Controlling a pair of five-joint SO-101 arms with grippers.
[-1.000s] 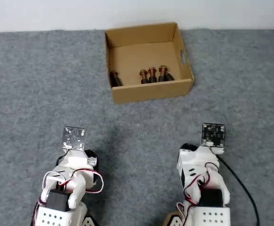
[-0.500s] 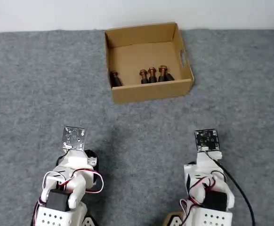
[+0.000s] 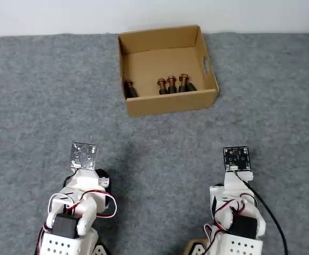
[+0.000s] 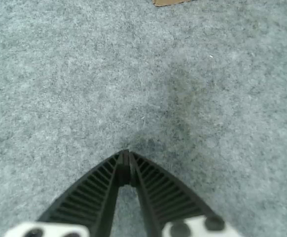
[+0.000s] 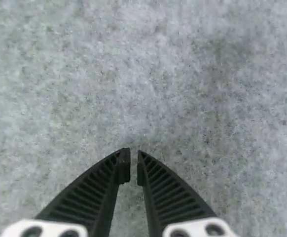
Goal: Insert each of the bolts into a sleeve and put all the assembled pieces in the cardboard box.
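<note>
Your left fingers [image 4: 98, 190] are closed, the two black ribbed tips meeting over the grey felt [image 4: 74, 74] of the desk with nothing between them. Your right fingers [image 5: 96, 190] are all but closed too: a thin slit shows between the tips, they grip nothing, and the same grey felt lies beneath them.

From the high view, your left arm [image 3: 77, 207] sits at the near left of the desk and your right arm [image 3: 234, 212] at the near right. Both are drawn in close to their bases and well apart from each other. Each carries a small square camera board at its far end, the left board [image 3: 84, 155] and the right board [image 3: 235, 159] lying about level with each other. A black cable [image 3: 274, 215] runs off to the near right beside your right arm.

The cardboard box [image 3: 168, 103] stands open at the far middle of the desk, well apart from both arms, just in front of the white wall [image 3: 154, 16]. A corner of it peeks in at the far edge of your left wrist view.

Inside the box, five assembled pieces lie along its near wall. One piece [image 3: 129, 87] rests alone in the near left corner. The other four [image 3: 172, 84] sit bunched together toward the near right, copper-coloured bolt heads on dark sleeves.
</note>
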